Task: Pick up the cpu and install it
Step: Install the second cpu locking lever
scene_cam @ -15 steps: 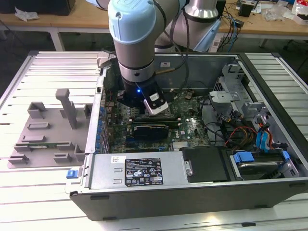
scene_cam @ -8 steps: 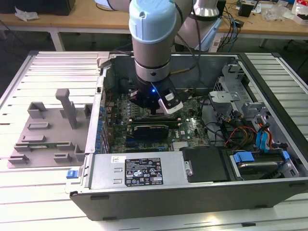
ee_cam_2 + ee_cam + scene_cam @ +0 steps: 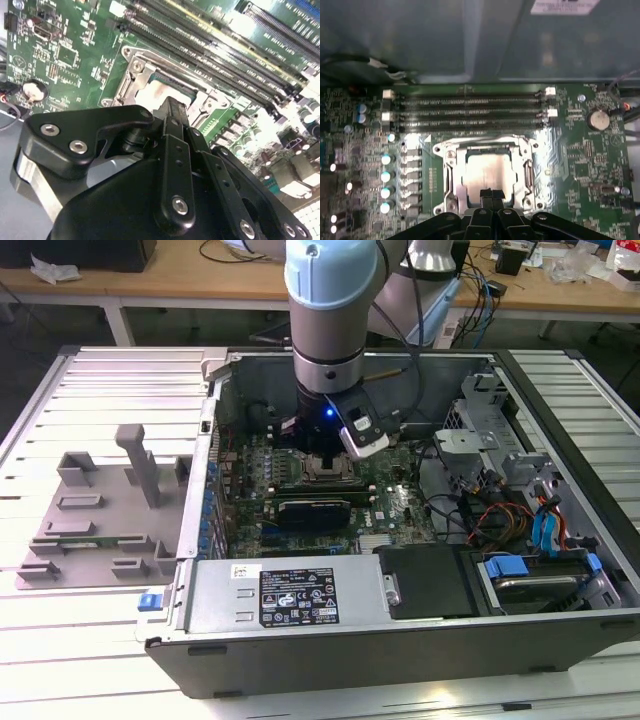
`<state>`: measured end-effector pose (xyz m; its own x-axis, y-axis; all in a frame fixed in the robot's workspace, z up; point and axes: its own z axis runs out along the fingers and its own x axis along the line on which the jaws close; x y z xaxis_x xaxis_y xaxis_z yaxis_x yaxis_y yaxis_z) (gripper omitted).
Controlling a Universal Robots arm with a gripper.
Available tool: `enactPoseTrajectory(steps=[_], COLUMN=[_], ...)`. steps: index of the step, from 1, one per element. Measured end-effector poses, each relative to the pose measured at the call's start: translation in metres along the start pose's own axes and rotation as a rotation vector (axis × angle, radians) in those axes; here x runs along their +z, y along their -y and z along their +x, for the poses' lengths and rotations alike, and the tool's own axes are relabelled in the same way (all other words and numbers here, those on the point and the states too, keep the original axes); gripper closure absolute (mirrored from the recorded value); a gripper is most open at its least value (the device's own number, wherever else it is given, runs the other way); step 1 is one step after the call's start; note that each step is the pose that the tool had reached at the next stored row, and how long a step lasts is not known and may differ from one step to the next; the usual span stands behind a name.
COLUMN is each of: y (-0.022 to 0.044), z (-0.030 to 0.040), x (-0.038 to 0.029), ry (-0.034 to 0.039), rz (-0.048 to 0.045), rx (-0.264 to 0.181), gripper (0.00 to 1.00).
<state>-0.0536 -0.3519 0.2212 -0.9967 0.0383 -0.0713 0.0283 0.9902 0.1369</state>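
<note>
The cpu (image 3: 489, 172) is a flat square chip with a pale, silvery top plate and a thin darker edge; it lies level inside the metal socket frame (image 3: 451, 172) on the green motherboard (image 3: 580, 160), seen in both wrist views (image 3: 162, 95). The arm (image 3: 330, 310) reaches straight down into the open computer case (image 3: 400, 640), its wrist vertical over the middle of the board, a small blue light glowing on it in the exterior view. The tool (image 3: 492, 195) hangs just above the near edge of the chip, its two black fingers (image 3: 172, 125) pressed together with nothing between them; whether the tips touch the plate cannot be told. Beside the socket run long dark memory slots (image 3: 470, 107), one of them holding a memory module. The case lies on its side on a slatted metal tabletop (image 3: 100, 380), holding the board, a black drive bay (image 3: 430, 580), bundled cables (image 3: 500, 515) and blue latches. On the exterior view's left, a grey plastic tray (image 3: 100, 520) with upright blocks sits apart from the case.
</note>
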Motion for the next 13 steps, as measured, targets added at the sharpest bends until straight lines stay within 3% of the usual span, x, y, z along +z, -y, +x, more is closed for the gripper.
enactPoseTrajectory(steps=[3,7,13], y=[-0.0031,-0.0062,-0.0065], z=[0.0000,-0.0008,-0.0008], x=[-0.0012,-0.0120,-0.0127], ry=[0.0000,0.0000,0.0001], rz=[0.0001,0.0005,0.0011], rx=[0.000,0.000,0.000], gripper=[0.89,0.89,0.89])
